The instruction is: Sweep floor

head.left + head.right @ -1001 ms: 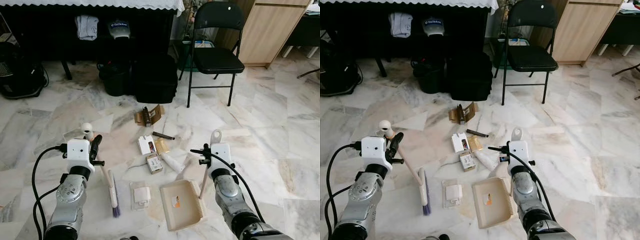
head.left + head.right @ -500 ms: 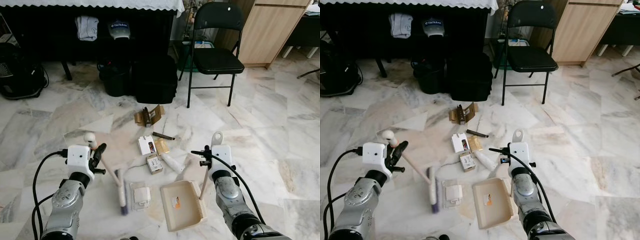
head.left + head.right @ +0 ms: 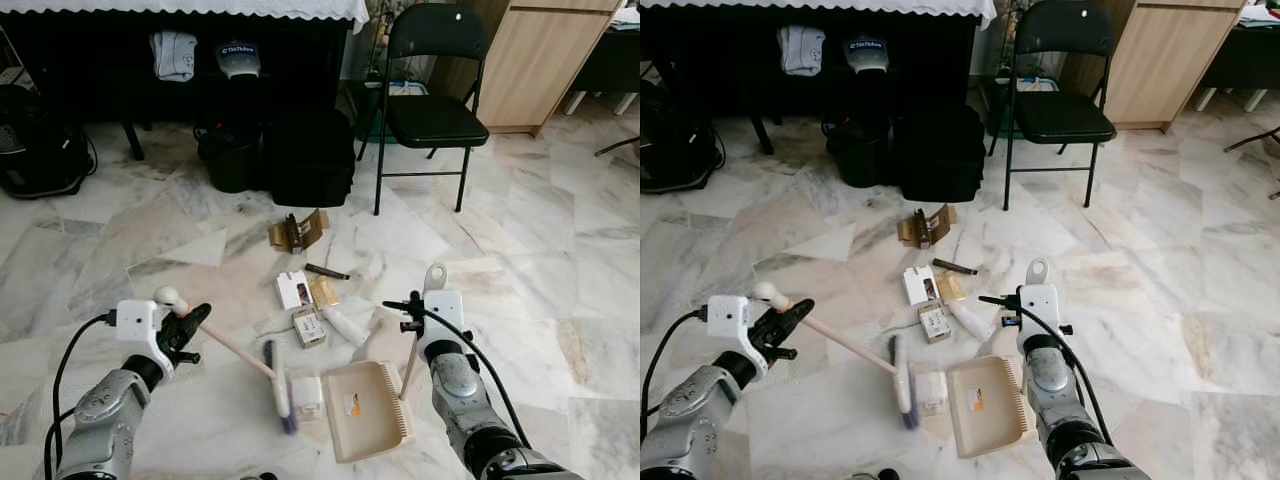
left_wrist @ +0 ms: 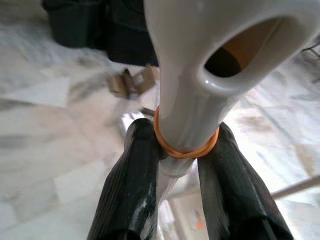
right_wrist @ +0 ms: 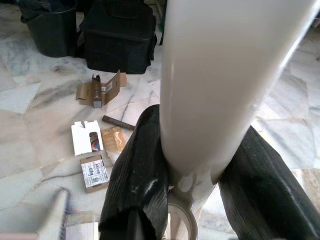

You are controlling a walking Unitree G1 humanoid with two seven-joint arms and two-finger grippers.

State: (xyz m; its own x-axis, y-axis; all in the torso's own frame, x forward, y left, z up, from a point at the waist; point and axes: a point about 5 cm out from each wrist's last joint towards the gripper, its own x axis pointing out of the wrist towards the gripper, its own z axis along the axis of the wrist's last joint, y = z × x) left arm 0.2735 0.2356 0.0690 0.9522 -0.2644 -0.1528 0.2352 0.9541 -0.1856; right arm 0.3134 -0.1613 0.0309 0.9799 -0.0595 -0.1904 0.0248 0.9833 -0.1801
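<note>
The robot is in the middle of sweeping. The left gripper (image 4: 182, 165) pinches the cream handle of the brush (image 3: 240, 355) between its two black fingers. The brush head sits low on the marble floor (image 3: 560, 250), touching a small flat white packet (image 3: 308, 397). That packet lies just beside the near left edge of the dustpan (image 3: 365, 408).

The right gripper (image 5: 197, 170) squeezes the thick pole of the dustpan and holds the pan flat on the floor, near the robot.

More trash lies a bit farther away: a small box (image 3: 308, 327), an open white box (image 3: 294, 290), a white tube (image 3: 343, 326), a dark stick (image 3: 327, 271) and a torn brown box (image 3: 298, 232). Far off stand a black folding chair (image 3: 432, 100) and black bags under a table.

This looks like the step of pushing the white packet into the pan. Next, the brush likely needs to slide to the right so the packet goes up over the pan's lip. The pan should stay still and flat, or the packet may slip under it. After that, the far trash needs pulling closer.
</note>
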